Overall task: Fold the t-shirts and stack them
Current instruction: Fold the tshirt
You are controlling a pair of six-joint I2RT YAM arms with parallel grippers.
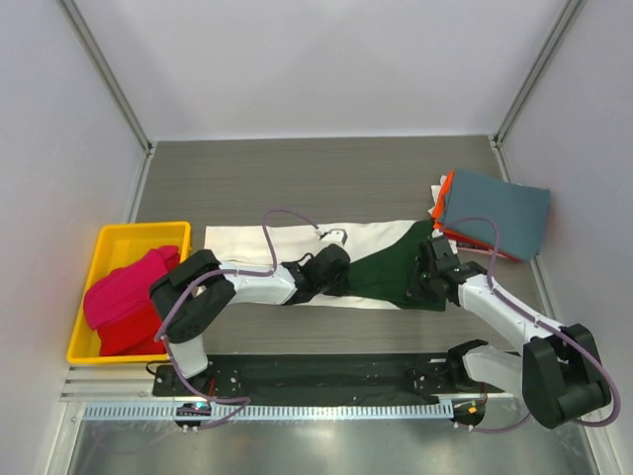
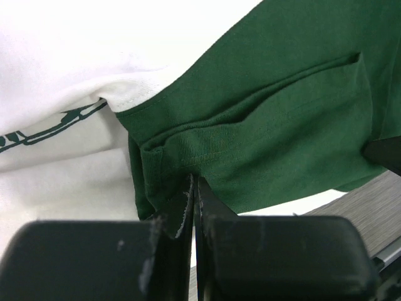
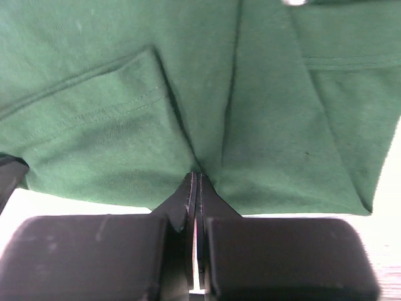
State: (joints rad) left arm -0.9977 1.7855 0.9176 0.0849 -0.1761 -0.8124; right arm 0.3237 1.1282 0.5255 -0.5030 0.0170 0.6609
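A cream-white t-shirt [image 1: 252, 252] lies flat across the middle of the table, its dark green sleeve [image 1: 386, 269] folded over on the right part. My left gripper [image 1: 346, 273] is shut on the sleeve's left edge, and in the left wrist view the tips [image 2: 195, 182] pinch the green cloth [image 2: 276, 113] beside the white body [image 2: 62, 63]. My right gripper [image 1: 427, 269] is shut on the sleeve's right side. Creases in the green cloth [image 3: 250, 94] run into its closed tips [image 3: 197, 179].
A yellow bin [image 1: 138, 230] at the left holds a crumpled red/magenta shirt [image 1: 124, 297]. At the back right lies a folded slate-blue shirt [image 1: 499, 213] on top of an orange one [image 1: 445, 193]. Walls close the table on three sides.
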